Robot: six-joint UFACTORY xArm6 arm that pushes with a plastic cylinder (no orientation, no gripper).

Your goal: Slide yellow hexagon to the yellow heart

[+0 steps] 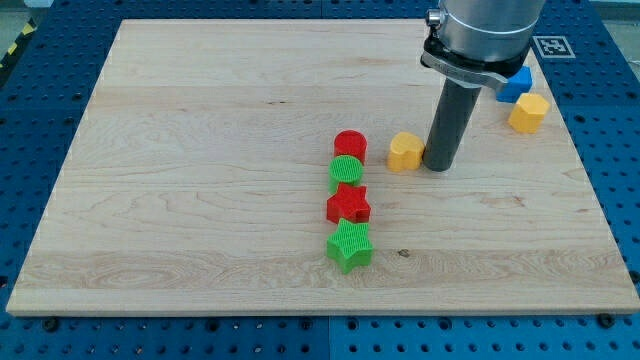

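Observation:
The yellow hexagon [528, 112] lies near the board's right edge, toward the view's top. The yellow heart [405, 152] lies near the middle of the board, well to the left of and a little below the hexagon. My tip [438, 168] rests on the board right beside the heart's right side, touching it or nearly so. The hexagon is apart from the tip, up and to the right of it.
A blue block [516, 83], partly hidden by the arm, sits just above the hexagon. Left of the heart, a column runs downward: red cylinder [350, 146], green cylinder [347, 170], red star [348, 205], green star [349, 245].

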